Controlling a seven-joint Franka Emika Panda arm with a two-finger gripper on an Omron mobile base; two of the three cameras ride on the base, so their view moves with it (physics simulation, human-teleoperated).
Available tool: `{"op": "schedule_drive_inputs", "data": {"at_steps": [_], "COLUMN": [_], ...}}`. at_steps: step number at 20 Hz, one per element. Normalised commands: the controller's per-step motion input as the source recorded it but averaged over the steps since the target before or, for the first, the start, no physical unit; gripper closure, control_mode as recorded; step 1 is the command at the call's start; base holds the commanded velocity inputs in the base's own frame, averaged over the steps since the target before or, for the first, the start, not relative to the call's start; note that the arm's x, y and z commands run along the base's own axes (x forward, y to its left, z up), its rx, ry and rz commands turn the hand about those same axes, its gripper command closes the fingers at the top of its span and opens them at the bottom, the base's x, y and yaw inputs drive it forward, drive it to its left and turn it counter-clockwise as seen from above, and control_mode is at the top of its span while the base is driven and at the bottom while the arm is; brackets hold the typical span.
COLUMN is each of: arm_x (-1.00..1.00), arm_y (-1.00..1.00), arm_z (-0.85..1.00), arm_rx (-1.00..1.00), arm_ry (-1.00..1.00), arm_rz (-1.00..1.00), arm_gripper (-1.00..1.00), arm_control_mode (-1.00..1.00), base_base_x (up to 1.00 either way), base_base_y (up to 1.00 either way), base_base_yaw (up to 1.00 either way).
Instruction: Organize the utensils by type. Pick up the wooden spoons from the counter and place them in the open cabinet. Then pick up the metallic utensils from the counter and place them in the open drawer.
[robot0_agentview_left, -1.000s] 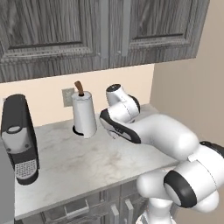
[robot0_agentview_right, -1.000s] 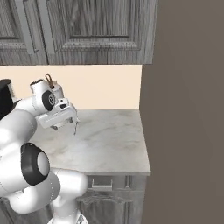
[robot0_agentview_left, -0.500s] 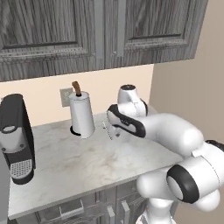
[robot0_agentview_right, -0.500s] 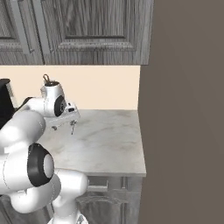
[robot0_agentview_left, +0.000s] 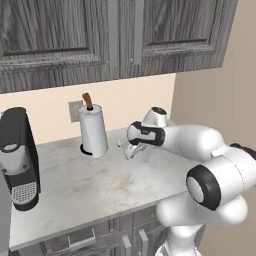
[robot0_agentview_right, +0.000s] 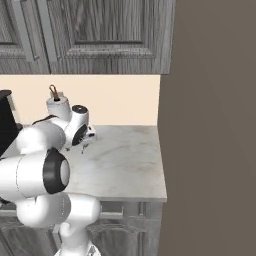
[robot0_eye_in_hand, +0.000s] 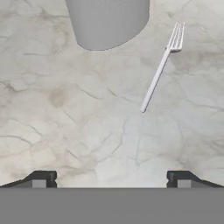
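A thin silver fork (robot0_eye_in_hand: 159, 74), one of the metallic utensils, lies flat on the grey marbled counter (robot0_eye_in_hand: 87, 127) in the hand view, its tines pointing away beside the base of a paper towel roll (robot0_eye_in_hand: 109, 22). My gripper (robot0_eye_in_hand: 111, 180) hangs above the counter short of the fork's handle end, open, its two dark fingertips (robot0_eye_in_hand: 41, 178) far apart with nothing between them. From the base views the gripper (robot0_agentview_left: 130, 150) (robot0_agentview_right: 86, 142) points down at the counter (robot0_agentview_left: 100, 185) just right of the roll (robot0_agentview_left: 94, 129). The wooden spoons, the open cabinet and the open drawer are out of view.
A black coffee machine (robot0_agentview_left: 17, 155) stands at the counter's left end. Dark grey wall cabinet doors (robot0_agentview_left: 100, 35) hang shut above. A brown wall (robot0_agentview_right: 215, 125) bounds the counter on the right. Low cupboard fronts (robot0_agentview_right: 112, 212) sit under the slab edge.
The forearm and elbow have swung to the right while the hand has turned and stayed over the counter beside the paper towel roll. The jaws have stayed open.
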Motion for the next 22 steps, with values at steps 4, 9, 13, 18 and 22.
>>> {"op": "schedule_drive_inputs", "data": {"at_steps": [4,9,13,18,22], "arm_x": [0.55,0.43,0.26,0.28,0.35], "arm_y": [0.10,0.10,0.05,0.05,0.14], "arm_z": [-0.16,-0.05,-0.07,-0.14,-0.17], "arm_rx": [0.00,0.07,0.06,0.03,0.00], "arm_ry": [-0.12,-0.04,0.00,0.00,0.00], "arm_rz": [0.00,0.00,0.00,-0.01,-0.04], "arm_gripper": [-1.00,-1.00,-1.00,-1.00,-1.00], "arm_control_mode": [-1.00,-1.00,-1.00,-1.00,-1.00], "base_base_x": [0.00,0.00,0.00,0.00,0.00], "base_base_y": [0.00,0.00,0.00,0.00,0.00], "base_base_yaw": [0.00,0.00,0.00,0.00,0.00]}}
